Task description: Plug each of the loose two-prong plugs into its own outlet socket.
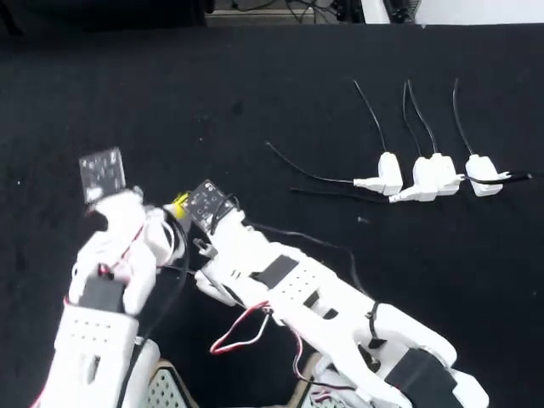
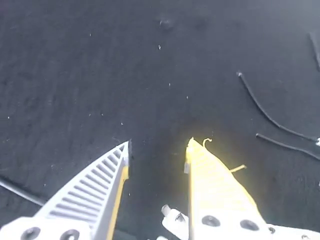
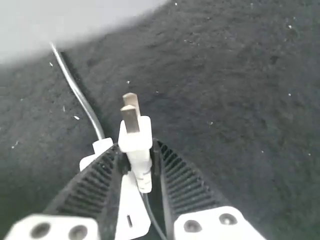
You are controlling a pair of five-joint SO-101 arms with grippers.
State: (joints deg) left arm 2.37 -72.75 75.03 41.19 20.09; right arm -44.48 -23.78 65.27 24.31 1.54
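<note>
Fingers [image 3: 100, 185] of our right gripper [image 3: 136, 146] pinch a white two-prong plug [image 3: 135, 135]; our left gripper [image 2: 158, 145] is partly open, both well apart from the outlet sockets [image 1: 433, 174].

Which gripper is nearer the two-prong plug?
Right. The right gripper is shut on the plug, its prongs jutting past the fingertips; the left gripper hangs open over the black table, apart from it.
</note>
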